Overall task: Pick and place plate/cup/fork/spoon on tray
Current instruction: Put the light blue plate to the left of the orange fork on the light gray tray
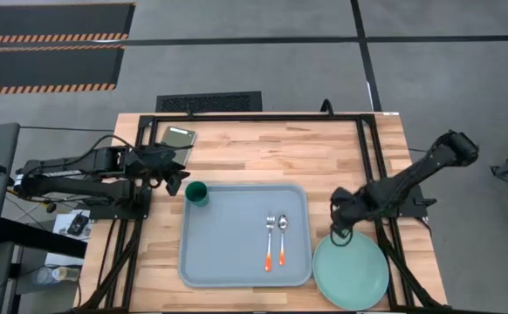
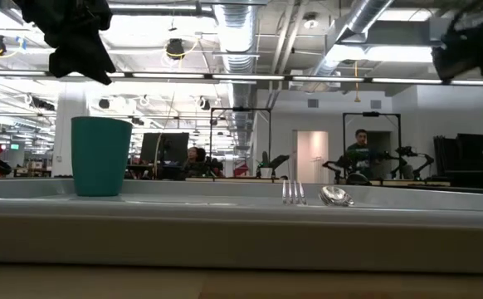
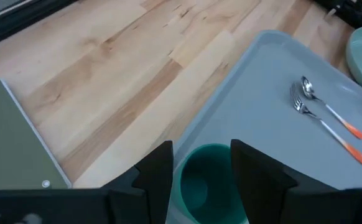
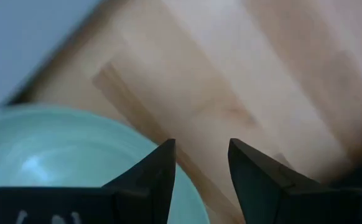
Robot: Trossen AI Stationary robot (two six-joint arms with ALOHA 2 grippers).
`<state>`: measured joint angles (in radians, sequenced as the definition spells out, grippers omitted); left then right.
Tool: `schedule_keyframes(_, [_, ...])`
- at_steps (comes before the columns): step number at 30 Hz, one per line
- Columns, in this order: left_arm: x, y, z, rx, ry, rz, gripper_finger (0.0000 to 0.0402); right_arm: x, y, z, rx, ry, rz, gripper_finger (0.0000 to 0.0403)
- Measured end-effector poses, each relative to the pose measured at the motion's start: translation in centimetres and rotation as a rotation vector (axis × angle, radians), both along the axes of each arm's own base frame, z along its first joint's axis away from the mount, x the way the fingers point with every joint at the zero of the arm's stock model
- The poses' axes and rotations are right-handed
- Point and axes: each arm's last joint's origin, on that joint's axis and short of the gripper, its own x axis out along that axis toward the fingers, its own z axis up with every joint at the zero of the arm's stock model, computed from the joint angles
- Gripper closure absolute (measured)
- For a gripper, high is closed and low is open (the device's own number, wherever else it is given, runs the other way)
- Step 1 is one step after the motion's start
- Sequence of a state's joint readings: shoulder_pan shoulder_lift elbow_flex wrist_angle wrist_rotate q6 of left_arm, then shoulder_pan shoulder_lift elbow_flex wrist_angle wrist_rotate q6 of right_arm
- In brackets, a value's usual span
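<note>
The grey-blue tray (image 1: 228, 262) lies at the table's middle. The dark teal cup (image 1: 196, 194) stands upright in the tray's far left corner, and it also shows in the low view (image 2: 100, 155). The orange-handled fork (image 1: 270, 242) and spoon (image 1: 282, 240) lie side by side on the tray's right half. The mint-green plate (image 1: 351, 271) rests on the table right of the tray. My left gripper (image 3: 201, 149) is open higher than the cup (image 3: 209, 180) and to its left, slanting toward it, clear of it. My right gripper (image 4: 201, 146) is open above the plate's far rim (image 4: 75, 162).
An olive-green pad (image 1: 177, 137) lies at the table's far left, beside my left arm. Bare wood (image 1: 263, 157) runs between the tray and the far edge. The plate lies close to the table's near right corner.
</note>
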<state>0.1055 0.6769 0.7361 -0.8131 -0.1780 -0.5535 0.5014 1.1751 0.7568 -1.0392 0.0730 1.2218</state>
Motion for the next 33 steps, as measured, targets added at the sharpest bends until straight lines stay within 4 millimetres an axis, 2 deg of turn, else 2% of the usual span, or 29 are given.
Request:
schedule_keyframes(6, [0.0,0.0,0.0,0.015,0.002,0.000,0.0256,0.2,1.4,-3.0,0.070,0.009,0.155,0.0230])
schedule_keyframes(15, [0.0,0.1,0.0,0.021,0.003,0.006,0.0256,0.8,1.5,-4.3,0.027,0.053,0.322,0.0230])
schedule_keyframes(25, [0.0,0.1,0.0,0.027,0.004,0.011,0.0256,1.6,1.1,-5.7,0.033,0.123,0.393,0.0234])
schedule_keyframes(29, [0.0,0.1,0.0,0.035,0.005,0.021,0.0256,1.5,1.0,-6.3,0.030,0.146,0.392,0.0263])
schedule_keyframes(33, [-0.1,0.1,0.0,0.038,0.006,0.023,0.0256,1.2,1.0,-6.7,0.035,0.183,0.389,0.0325])
